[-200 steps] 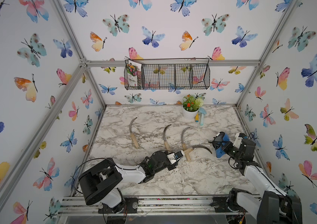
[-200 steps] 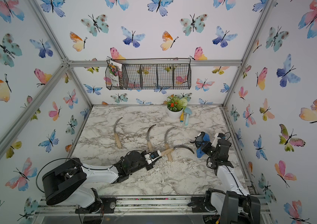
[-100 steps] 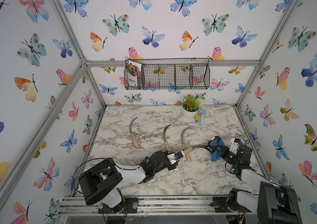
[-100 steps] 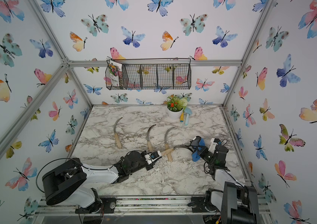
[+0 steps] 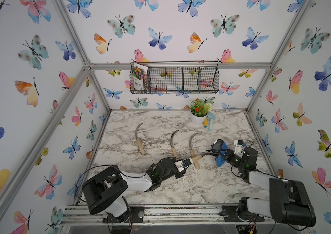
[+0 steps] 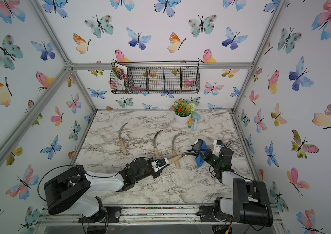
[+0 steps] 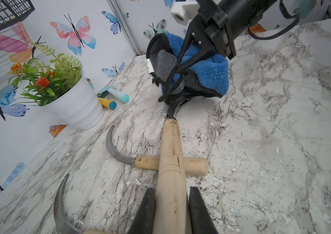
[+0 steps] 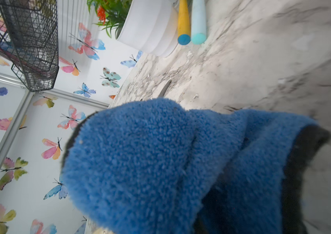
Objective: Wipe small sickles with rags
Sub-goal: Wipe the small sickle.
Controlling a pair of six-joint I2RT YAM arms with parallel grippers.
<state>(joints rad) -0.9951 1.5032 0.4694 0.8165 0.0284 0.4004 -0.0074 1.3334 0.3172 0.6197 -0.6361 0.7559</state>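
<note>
In the left wrist view my left gripper (image 7: 171, 202) is shut on the pale wooden handle of a small sickle (image 7: 170, 152). That handle crosses over the handle of a second sickle (image 7: 146, 162) lying on the marble. The blue rag (image 5: 220, 159) with its dark piece is folded over the held sickle's blade and hides most of it. My right gripper (image 5: 222, 153) is shut on the rag (image 8: 150, 162), which hides its fingers in the right wrist view. Three sickles lie flat in both top views: far left (image 5: 138, 139), middle (image 5: 173, 142) and the crossed one (image 5: 192, 146).
A white flower pot (image 5: 198, 119) stands at the back, with a light-blue trowel (image 5: 211, 121) and a yellow-handled tool (image 5: 205, 122) beside it. A wire basket (image 5: 174, 80) hangs on the back wall. White flakes (image 5: 191, 176) are scattered over the marble table (image 5: 160, 121) near the front.
My right gripper has carried the rag left along the held sickle's blade toward the handle, so the curved blade tip is now covered. The left gripper has stayed put.
</note>
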